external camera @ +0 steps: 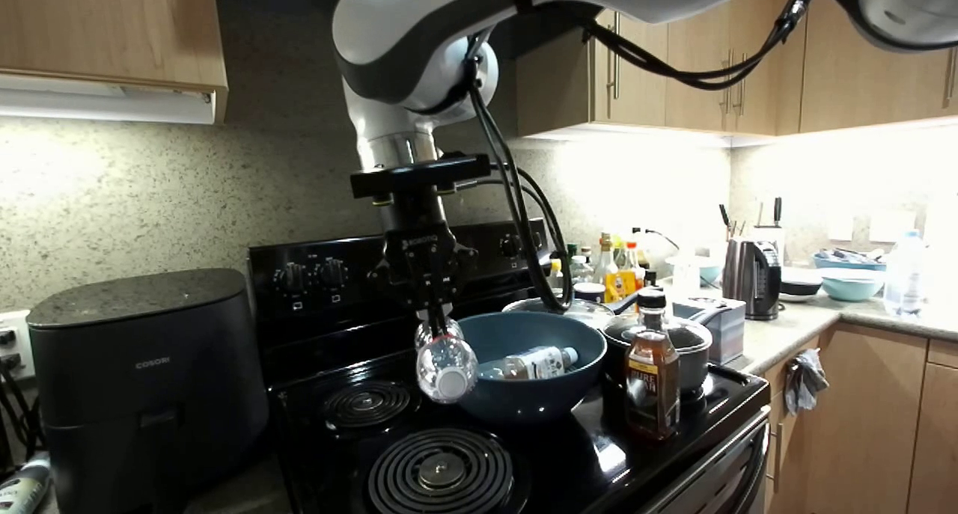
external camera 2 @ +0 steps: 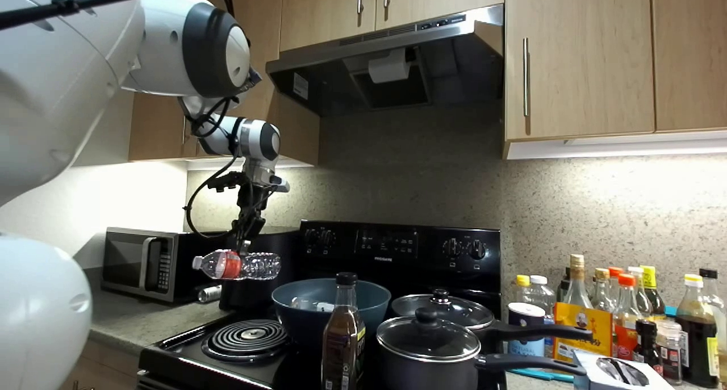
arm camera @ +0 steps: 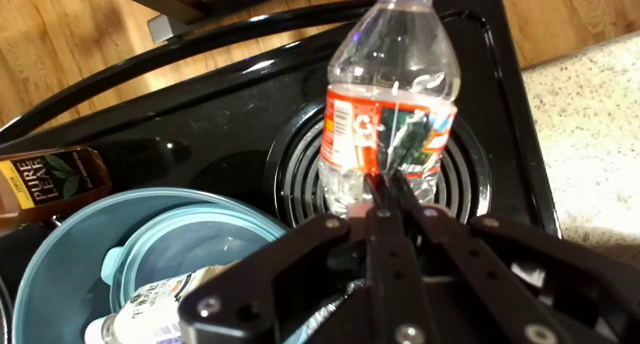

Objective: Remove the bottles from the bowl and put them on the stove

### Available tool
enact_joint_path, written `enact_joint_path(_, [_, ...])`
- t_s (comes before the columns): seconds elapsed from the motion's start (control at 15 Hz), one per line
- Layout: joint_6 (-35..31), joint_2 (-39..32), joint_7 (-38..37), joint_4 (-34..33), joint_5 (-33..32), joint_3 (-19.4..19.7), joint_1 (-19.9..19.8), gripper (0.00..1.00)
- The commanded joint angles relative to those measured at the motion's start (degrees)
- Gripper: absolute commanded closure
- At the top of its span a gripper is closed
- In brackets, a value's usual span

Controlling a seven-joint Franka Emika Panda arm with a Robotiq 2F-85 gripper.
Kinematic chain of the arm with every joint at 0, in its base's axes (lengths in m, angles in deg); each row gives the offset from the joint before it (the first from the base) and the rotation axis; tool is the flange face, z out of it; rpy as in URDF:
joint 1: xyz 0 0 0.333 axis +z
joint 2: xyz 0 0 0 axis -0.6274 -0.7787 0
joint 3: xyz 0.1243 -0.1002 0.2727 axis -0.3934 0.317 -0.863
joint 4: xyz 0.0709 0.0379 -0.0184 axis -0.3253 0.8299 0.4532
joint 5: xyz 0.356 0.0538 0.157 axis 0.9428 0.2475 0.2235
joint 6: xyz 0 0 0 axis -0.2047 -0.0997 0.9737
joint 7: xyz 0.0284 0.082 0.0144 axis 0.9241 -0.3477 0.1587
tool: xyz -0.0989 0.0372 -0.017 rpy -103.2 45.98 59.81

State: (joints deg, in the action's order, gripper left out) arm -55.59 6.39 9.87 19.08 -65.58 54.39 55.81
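My gripper (external camera: 437, 321) is shut on the clear bottle with the red label (external camera: 447, 372), pinching it at its middle. In an exterior view the gripper (external camera 2: 243, 246) holds this bottle (external camera 2: 216, 264) sideways in the air. In the wrist view the fingertips (arm camera: 390, 181) press into the bottle (arm camera: 395, 73), over a coil burner. The blue bowl (external camera: 524, 405) stands on the black stove (external camera: 576, 462); it also shows in the wrist view (arm camera: 65, 279). The paler bottle (external camera: 542, 363) lies in the bowl; the gripper partly hides it in the wrist view (arm camera: 155, 304).
A tea bottle (external camera: 653, 383) stands upright beside the bowl. Two lidded pots (external camera 2: 429, 350) (external camera 2: 454, 309) have handles sticking out. Coil burners (external camera: 441, 470) (external camera: 367, 403) lie near the bowl. An air fryer (external camera: 146, 364) stands beside the stove. A light blue round piece (arm camera: 200, 234) lies inside the bowl.
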Motion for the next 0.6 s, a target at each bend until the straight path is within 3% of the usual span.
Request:
enact_joint_path(0.0, [0.18,-0.33,0.17,-0.39,0.33,1.03,0.78,0.96])
enact_joint_path(0.53, [1.87,-2.56,0.90,-1.74,-0.77,0.72,3.03,0.99])
